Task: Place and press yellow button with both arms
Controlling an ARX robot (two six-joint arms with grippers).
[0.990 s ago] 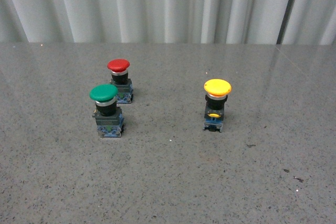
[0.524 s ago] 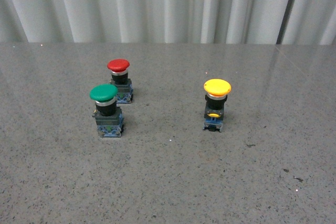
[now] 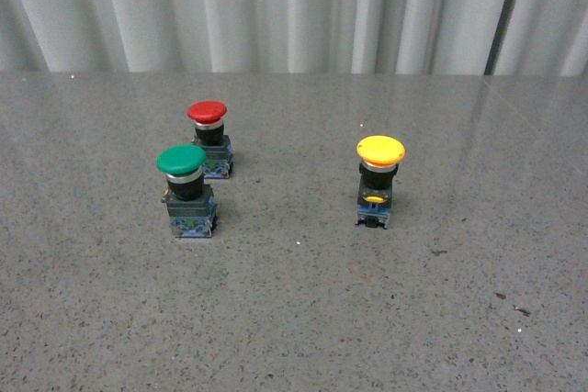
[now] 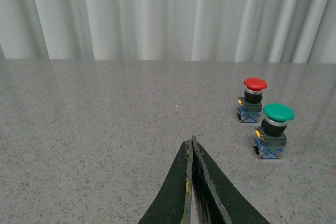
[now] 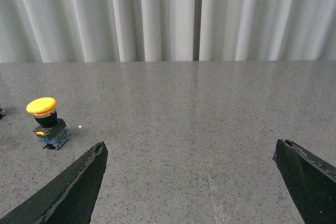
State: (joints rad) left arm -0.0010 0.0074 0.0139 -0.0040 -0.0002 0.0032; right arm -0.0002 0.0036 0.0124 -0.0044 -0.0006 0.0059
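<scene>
A grey speckled surface fills most of the front view, backed by a pale pleated curtain. Neither arm shows there. In the wrist views, the right gripper is spread wide with nothing between its fingers, and the left gripper has its fingers pressed together, holding nothing. The yellow button stands upright on the surface towards the right, well apart from the green button and the red button just behind it. No gripper touches the yellow button — the right one faces the surface with the button off to one side. By my reading the task has barely started: grasping, placing and pressing all remain.
</scene>
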